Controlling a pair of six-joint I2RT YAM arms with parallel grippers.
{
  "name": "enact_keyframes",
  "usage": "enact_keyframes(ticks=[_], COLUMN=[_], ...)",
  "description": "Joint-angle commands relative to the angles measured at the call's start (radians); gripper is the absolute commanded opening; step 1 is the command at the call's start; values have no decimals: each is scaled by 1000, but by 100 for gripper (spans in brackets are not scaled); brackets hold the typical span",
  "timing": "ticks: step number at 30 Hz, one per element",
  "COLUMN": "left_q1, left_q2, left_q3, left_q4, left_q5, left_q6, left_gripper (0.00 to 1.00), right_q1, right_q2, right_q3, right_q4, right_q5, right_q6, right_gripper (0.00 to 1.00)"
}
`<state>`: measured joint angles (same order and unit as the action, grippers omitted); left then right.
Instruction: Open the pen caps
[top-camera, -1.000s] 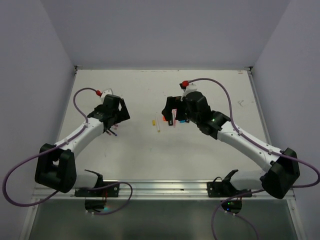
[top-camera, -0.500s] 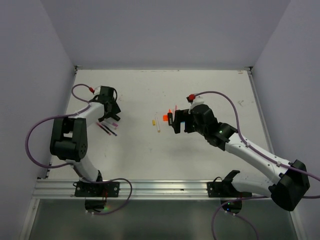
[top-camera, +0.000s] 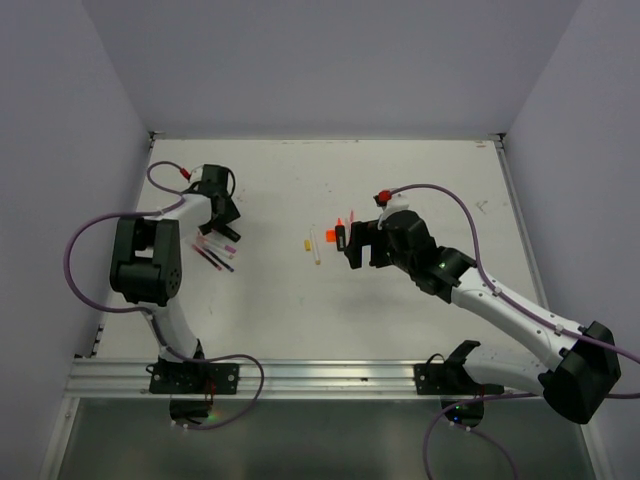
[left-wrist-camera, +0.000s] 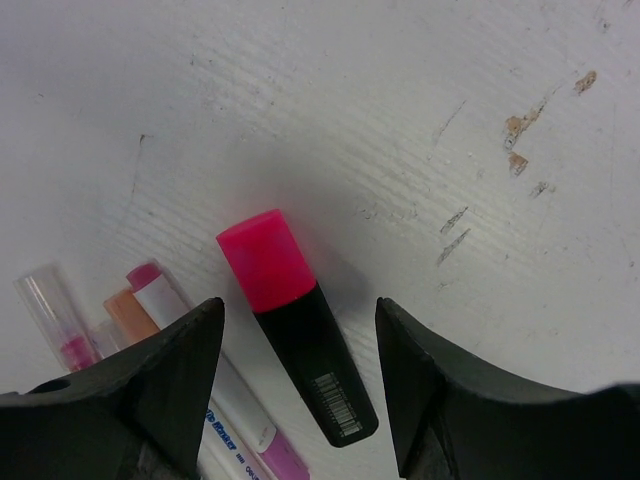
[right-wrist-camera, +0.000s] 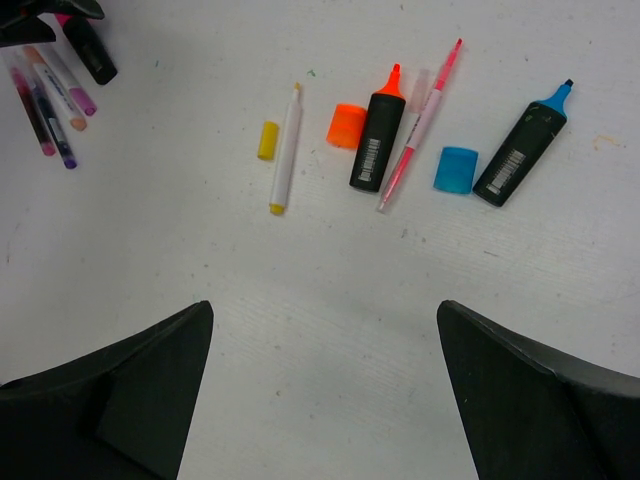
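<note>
A stubby black highlighter with a pink pen cap on it lies on the white table. My left gripper is open and straddles its black body, with a gap on each side. Several thin capped pens lie just left of it. In the right wrist view, loose yellow, orange and blue caps lie beside uncapped pens. My right gripper hangs open above bare table, near of them. From above, the left gripper is at the far left and the right gripper at mid-table.
The uncapped row holds a white pen, an orange highlighter, a thin pink pen and a blue highlighter. White walls close in the table's left, right and back. The left arm's purple cable loops by the left edge.
The left arm has folded upright and its gripper has come down over the pink-capped highlighter, jaws narrowing. The right gripper drew back off the uncapped pens, then held still.
</note>
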<state>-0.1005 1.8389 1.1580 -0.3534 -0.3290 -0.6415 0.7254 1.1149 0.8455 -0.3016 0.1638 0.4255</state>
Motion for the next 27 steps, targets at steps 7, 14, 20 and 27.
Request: enact_keyframes(ticks=[7,14,20,27], left_q1=[13,8,-36,-148], left_q2=[51,63,17,-140], left_q3=[22,22,-4,-18], left_q4=[27,37,68,79], left_q5=[2,82,151,203], left_q6=[-6,-9,-17,-49], left_gripper=[60,34,10,8], right_q1=[0,0,-1,0], right_q2=[-9,0,10,45], right_q3=[-5,-14,-22,-22], right_q4=[9,15,61,156], right_q5=[-10,-32,-84,-230], right_q6=[2,4,-4,-15], right_gripper=[98,98,98,95])
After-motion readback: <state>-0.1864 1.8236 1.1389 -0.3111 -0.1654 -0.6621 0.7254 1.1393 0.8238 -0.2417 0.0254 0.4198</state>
